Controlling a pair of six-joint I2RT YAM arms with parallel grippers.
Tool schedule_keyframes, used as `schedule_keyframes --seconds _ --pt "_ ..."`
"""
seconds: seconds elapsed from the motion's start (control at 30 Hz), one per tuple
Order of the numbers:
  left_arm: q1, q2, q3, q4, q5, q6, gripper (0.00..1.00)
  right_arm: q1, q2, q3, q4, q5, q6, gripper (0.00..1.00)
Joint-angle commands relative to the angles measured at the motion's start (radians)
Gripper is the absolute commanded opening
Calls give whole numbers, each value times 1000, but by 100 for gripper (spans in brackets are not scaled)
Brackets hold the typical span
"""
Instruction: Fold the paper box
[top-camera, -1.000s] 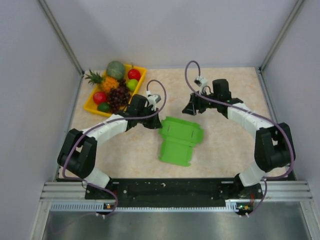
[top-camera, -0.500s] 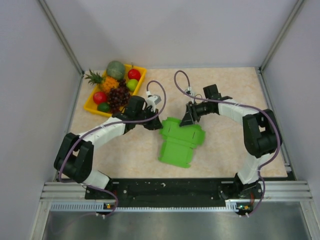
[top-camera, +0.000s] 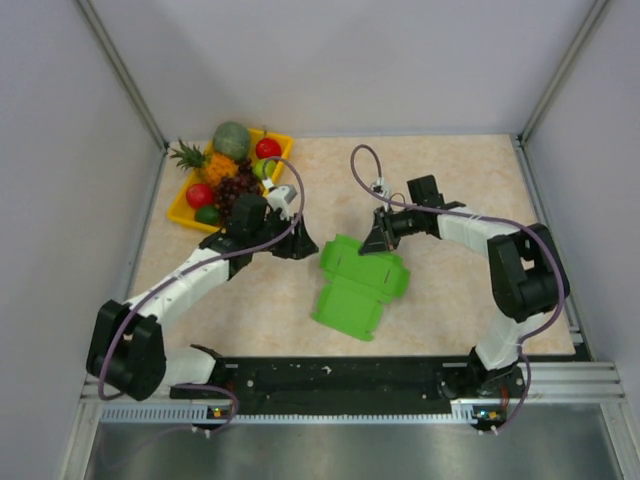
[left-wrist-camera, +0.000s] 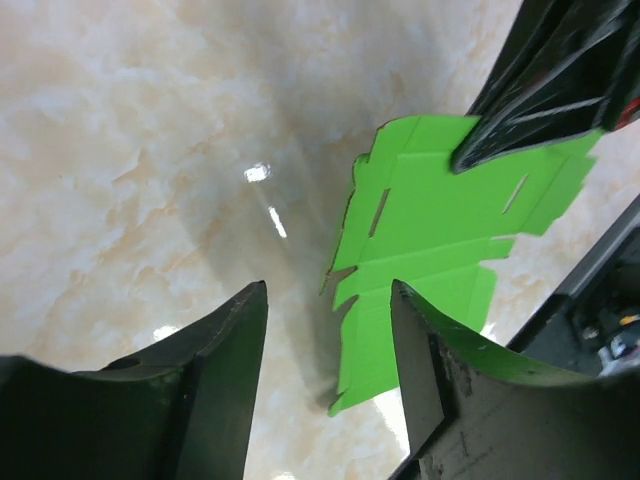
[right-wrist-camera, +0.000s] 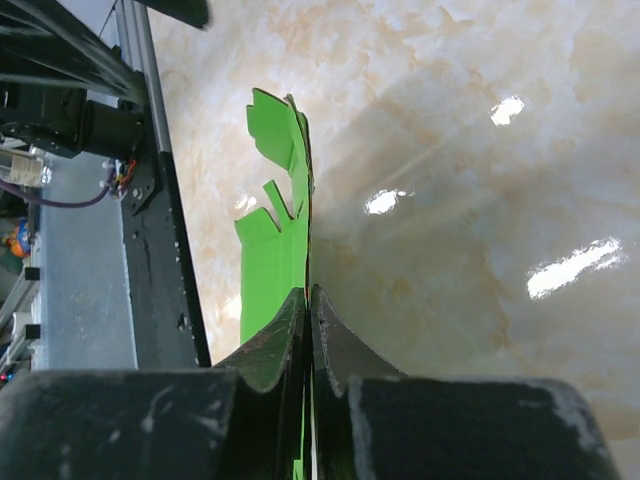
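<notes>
The paper box (top-camera: 356, 288) is a bright green notched cut-out, lying mostly flat at the table's middle. My right gripper (top-camera: 376, 244) is shut on its far edge. In the right wrist view the card (right-wrist-camera: 272, 275) runs edge-on between the closed right gripper (right-wrist-camera: 308, 292). My left gripper (top-camera: 299, 246) stands open just left of the sheet, apart from it. Seen from the left wrist, the cut-out (left-wrist-camera: 440, 230) lies beyond the open left gripper (left-wrist-camera: 328, 288), with nothing between the fingers. The right gripper's fingers (left-wrist-camera: 530, 100) pinch the middle of its far edge.
A yellow tray (top-camera: 283, 147) of fruit stands at the back left, close behind the left arm. The black base rail (top-camera: 340, 375) runs along the near edge, and grey walls enclose the table on three sides.
The right gripper has come down onto the sheet's far edge and shut on it. The left gripper has opened and drawn back to the left. The sheet has shifted slightly left.
</notes>
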Motion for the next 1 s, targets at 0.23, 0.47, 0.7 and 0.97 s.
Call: schedule_keyframes --seconds 0.23,0.47,0.7,0.97 --pt "-62 59 225 -36 87 7 70 15 -94 -28 143 -19 87 0" --pt "-114 156 348 -74 -94 128 85 16 -99 -34 154 -33 87 0" --pt "-123 237 374 -73 -40 130 51 15 -103 -32 158 -34 90 0" --pt "-123 251 374 -76 -81 117 53 13 -116 -37 165 -40 89 0"
